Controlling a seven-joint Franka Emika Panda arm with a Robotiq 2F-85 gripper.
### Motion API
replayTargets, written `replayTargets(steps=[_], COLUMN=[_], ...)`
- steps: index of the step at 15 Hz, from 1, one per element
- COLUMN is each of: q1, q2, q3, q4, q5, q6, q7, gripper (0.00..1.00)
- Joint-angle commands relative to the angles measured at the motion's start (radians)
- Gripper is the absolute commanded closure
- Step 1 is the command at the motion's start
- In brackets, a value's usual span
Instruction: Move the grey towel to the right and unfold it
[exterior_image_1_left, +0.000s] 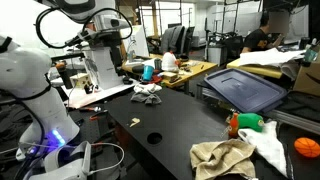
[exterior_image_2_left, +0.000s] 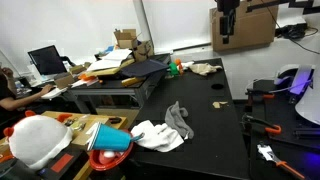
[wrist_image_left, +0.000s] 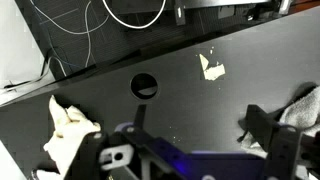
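Black two-finger gripper (wrist_image_left: 185, 145) hangs over the black tabletop (wrist_image_left: 100, 70), jaws wide apart, holding nothing. Small dark grey cloth towel (exterior_image_2_left: 179, 118) lies crumpled at 1 o'clock of the white rag (exterior_image_2_left: 152, 135), touching it.

The grey towel (exterior_image_2_left: 179, 118), a small dark grey cloth, is seen crumpled and folded on the black table (exterior_image_2_left: 215, 135), just beside a white rag (exterior_image_2_left: 152, 135).

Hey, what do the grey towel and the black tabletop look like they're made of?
Grey towel: thin soft fabric, matte, judging by its limp crumpled folds. Tabletop: smooth black board, perhaps laminate or painted wood, with a faint sheen; a round hole is cut cleanly through it.
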Motion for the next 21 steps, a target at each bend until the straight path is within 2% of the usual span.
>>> replayTargets(steps=[1, 13, 17, 21], q1=[0.006, 0.007, 0.037, 0.081], q2=[0.001, 0.021, 0.141, 0.34], q3=[-0.005, -0.006, -0.027, -0.054], q4=[0.0, 0.013, 0.115, 0.264], q5=[-0.004, -0.003, 0.022, 0.054], q6=[-0.003, -0.002, 0.001, 0.004], q7=[0.004, 0.004, -0.043, -0.109], gripper=[0.0, 0.0, 0.0, 0.0])
